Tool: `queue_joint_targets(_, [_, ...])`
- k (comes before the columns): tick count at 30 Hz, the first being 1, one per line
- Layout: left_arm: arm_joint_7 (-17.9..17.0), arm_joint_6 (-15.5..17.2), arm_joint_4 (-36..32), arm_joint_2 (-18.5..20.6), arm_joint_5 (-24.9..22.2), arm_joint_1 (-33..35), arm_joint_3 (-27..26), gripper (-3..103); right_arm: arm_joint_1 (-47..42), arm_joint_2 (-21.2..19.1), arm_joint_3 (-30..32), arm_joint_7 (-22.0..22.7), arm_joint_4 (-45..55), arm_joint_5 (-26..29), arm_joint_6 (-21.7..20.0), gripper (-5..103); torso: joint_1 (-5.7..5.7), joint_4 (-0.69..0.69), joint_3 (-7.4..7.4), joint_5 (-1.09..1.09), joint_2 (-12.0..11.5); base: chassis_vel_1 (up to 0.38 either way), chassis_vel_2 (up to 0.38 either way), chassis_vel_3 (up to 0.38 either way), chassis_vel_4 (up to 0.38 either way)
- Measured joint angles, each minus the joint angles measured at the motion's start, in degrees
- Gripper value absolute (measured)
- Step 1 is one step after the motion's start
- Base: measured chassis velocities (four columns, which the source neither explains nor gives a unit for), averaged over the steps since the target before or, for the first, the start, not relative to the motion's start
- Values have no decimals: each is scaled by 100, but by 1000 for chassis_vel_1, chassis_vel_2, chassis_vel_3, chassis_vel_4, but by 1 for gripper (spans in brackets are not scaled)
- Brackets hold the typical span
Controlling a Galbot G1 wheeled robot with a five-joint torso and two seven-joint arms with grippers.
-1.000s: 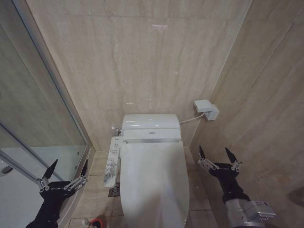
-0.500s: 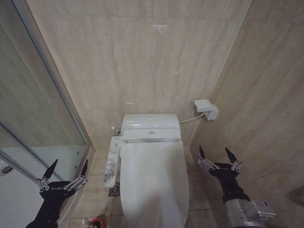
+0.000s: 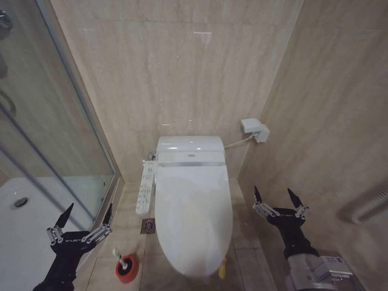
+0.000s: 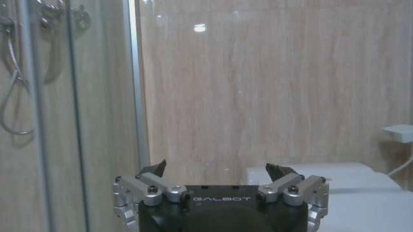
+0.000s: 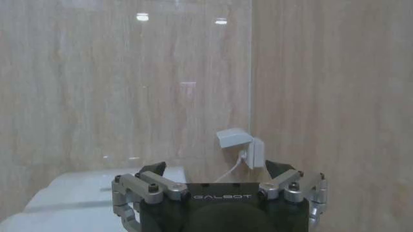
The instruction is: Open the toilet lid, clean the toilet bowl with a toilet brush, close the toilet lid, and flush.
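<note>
We see the toilet lid [image 3: 193, 218], a glossy white oval, shut flat over the toilet bowl [image 3: 182, 268], whose white rim peeks out at the front. A yellow strap hangs at the lid's front right edge. The toilet brush [image 3: 125, 264] stands on the floor tiles left of the bowl, white handle upright in its red cup.

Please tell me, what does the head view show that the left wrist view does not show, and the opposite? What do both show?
Head view alone: the small toilet brush in its red round cup holder, the long white remote panel, and the open right gripper beside the toilet.

Left wrist view alone: the upper part of the shower hose behind the glass.

Both: the open left gripper, the closed glossy white plastic toilet lid, the white toilet tank, the white wall box and the beige tiled wall.
</note>
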Motion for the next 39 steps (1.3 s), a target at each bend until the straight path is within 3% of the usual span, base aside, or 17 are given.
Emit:
queue_joint_targets(8, [0, 0, 0, 1, -1, 0, 0, 100, 0, 1, 0, 0, 0, 1, 0, 100, 1, 0, 0, -4, 0, 300, -283, -302, 286])
queue_joint_targets(11, [0, 0, -2, 0, -1, 0, 0, 100, 0, 0, 0, 0, 0, 0, 0, 100, -1, 2, 0, 5, 0, 333, -325, -331, 321])
queue_joint_targets(13, [1, 1, -1, 0, -1, 0, 0, 100, 0, 0, 0, 0, 1, 0, 0, 100, -1, 0, 0, -5, 0, 318, -342, -308, 324])
queue_joint_targets(23, [0, 1, -1, 0, -1, 0, 0, 100, -1, 1, 0, 0, 1, 0, 0, 100, -2, 1, -1, -2, 1, 263, -255, -262, 263])
queue_joint_targets(39, [0, 1, -1, 1, -1, -1, 0, 100, 1, 0, 0, 0, 0, 0, 0, 100, 4, 0, 1, -1, -1, -15, 1, -7, 8])
